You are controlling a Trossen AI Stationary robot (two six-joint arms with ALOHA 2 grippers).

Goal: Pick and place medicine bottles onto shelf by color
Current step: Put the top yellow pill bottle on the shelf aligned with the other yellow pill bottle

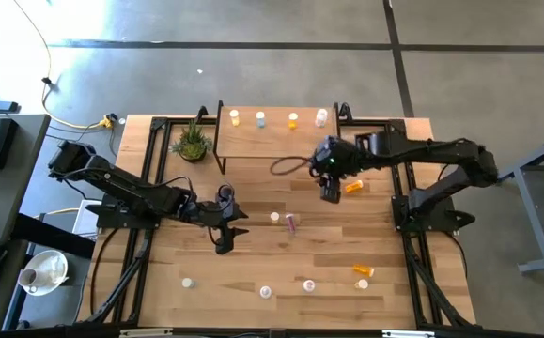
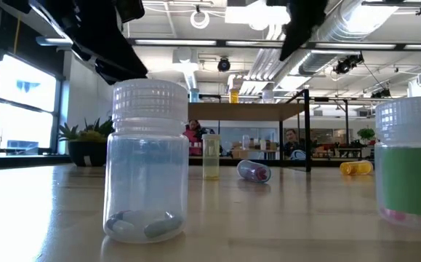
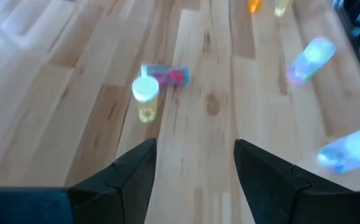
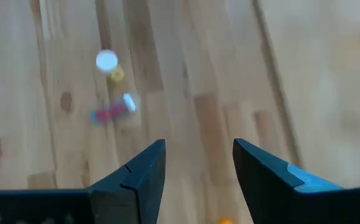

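The shelf (image 1: 264, 143) stands at the table's far middle with a yellow, a pale blue, an orange and a whitish bottle upright on it. A yellow bottle (image 1: 274, 218) stands mid-table beside a pinkish bottle (image 1: 292, 222) lying on its side; both also show in the left wrist view (image 3: 145, 96) and the right wrist view (image 4: 108, 64). An orange bottle (image 1: 354, 187) lies on its side. My left gripper (image 1: 237, 223) is open and empty, left of the yellow bottle. My right gripper (image 1: 330, 197) is open and empty, just left of the orange bottle.
Several more bottles stand along the near edge (image 1: 265, 292), with an orange one (image 1: 363, 270) lying at the near right. A pale blue bottle (image 2: 146, 160) looms close in the low view. A green potted plant (image 1: 192, 144) stands left of the shelf. A black cable (image 1: 286, 165) loops in front of the shelf.
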